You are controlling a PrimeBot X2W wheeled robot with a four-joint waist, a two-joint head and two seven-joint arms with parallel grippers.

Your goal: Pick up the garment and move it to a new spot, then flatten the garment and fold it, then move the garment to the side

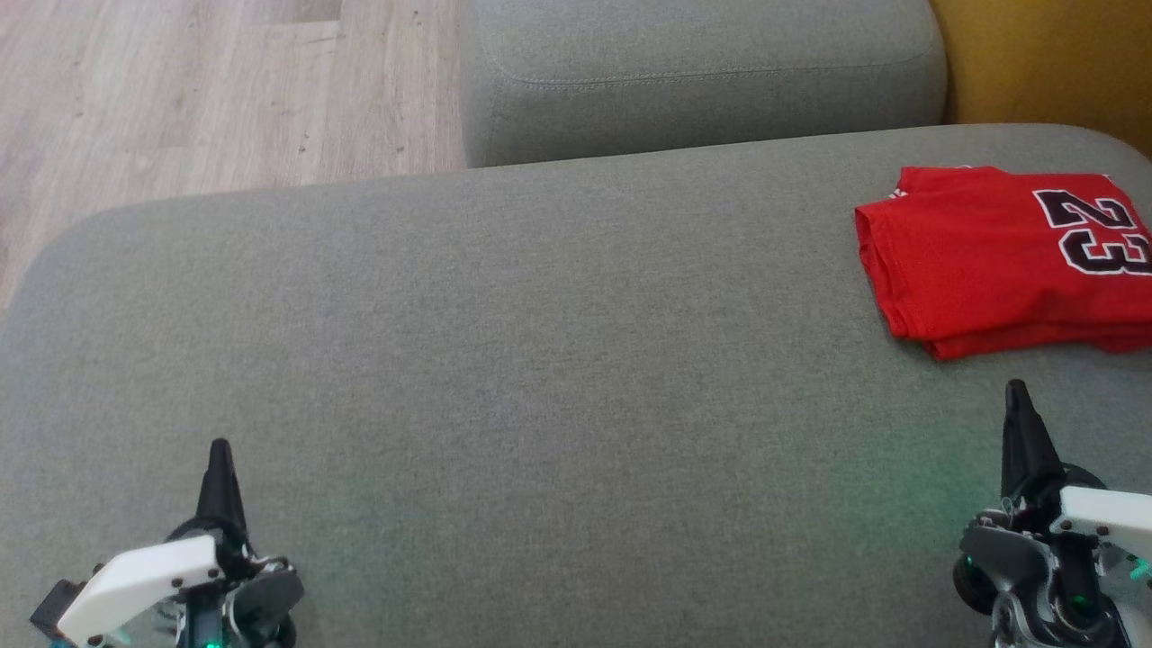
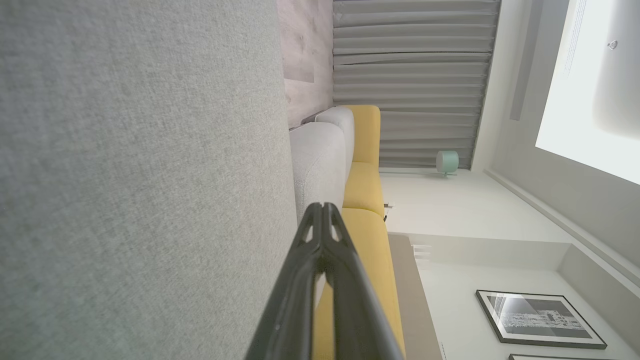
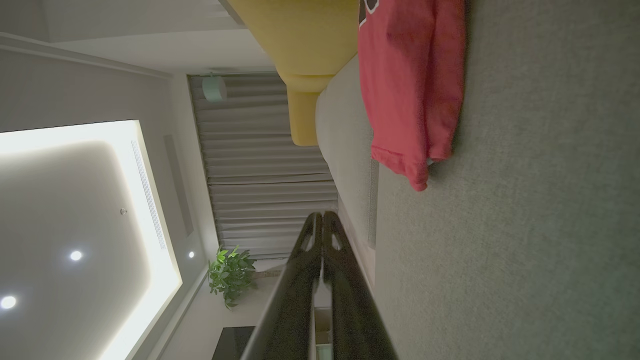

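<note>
Folded red number-23 jersey (image 1: 999,261) lies at 2 o'clock on the grey seat cushion (image 1: 504,360), touched by neither arm. Its right part is cut off by the head view's edge, so you cannot tell how close it sits to the cushion's side. By the look of it, the fold and the move aside are done.

The right gripper (image 1: 1017,396) hovers at 5 o'clock with its fingers pressed together on nothing, and its tip points toward 12 o'clock at the jersey's near hem, close but apart. The left gripper (image 1: 219,454), at 7 o'clock, is likewise closed and empty, well apart from the cloth.

Your main risk is that right tip. Drive it forward toward 12 o'clock and it would likely plough into the stacked layers, which already splay a little along the near edge, and push the fold open. A shove toward 3 o'clock could slide the loose, light stack off whatever margin remains there.

A second grey cushion (image 1: 702,72) at 12 o'clock, the yellow sofa (image 1: 1044,54) at 1 o'clock and the wood floor (image 1: 180,90) at 10 o'clock pose no trouble.
</note>
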